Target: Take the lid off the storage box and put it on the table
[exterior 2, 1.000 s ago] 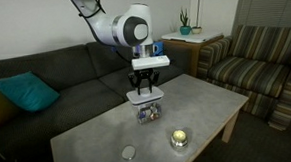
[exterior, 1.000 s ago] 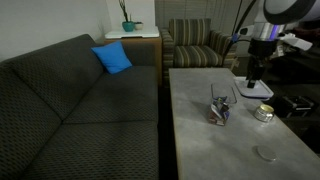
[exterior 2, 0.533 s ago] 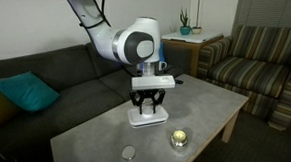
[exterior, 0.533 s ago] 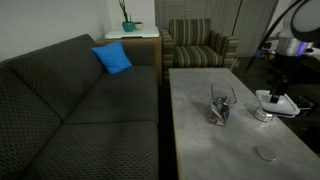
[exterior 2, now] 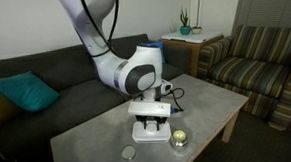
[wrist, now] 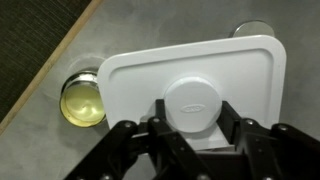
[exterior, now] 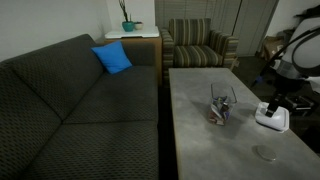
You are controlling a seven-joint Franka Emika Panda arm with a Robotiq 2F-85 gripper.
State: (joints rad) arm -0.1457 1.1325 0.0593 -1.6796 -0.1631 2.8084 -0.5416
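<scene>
My gripper [wrist: 195,120] is shut on the round knob of the white lid [wrist: 190,70], one finger [wrist: 160,115] on each side of it. In both exterior views the lid [exterior: 271,118] [exterior 2: 151,131] hangs flat and low over the table [exterior: 200,150] [exterior 2: 89,144], near its edge; whether it touches the top I cannot tell. The clear storage box [exterior: 220,108] stands uncovered mid-table with colourful items inside, well apart from the gripper [exterior: 272,106]. The arm [exterior 2: 143,76] hides the box from that side.
A small round shiny tin [wrist: 82,100] [exterior 2: 178,139] sits right beside the lid. A flat clear disc [exterior: 265,153] [exterior 2: 128,151] lies a little further off. A dark sofa [exterior: 70,100] runs along one side of the table, and a striped armchair [exterior: 198,45] stands beyond its far end.
The gripper has carried the lid away from the storage box, sideways across the table and downward, to a spot beside the tin near the table's edge.
</scene>
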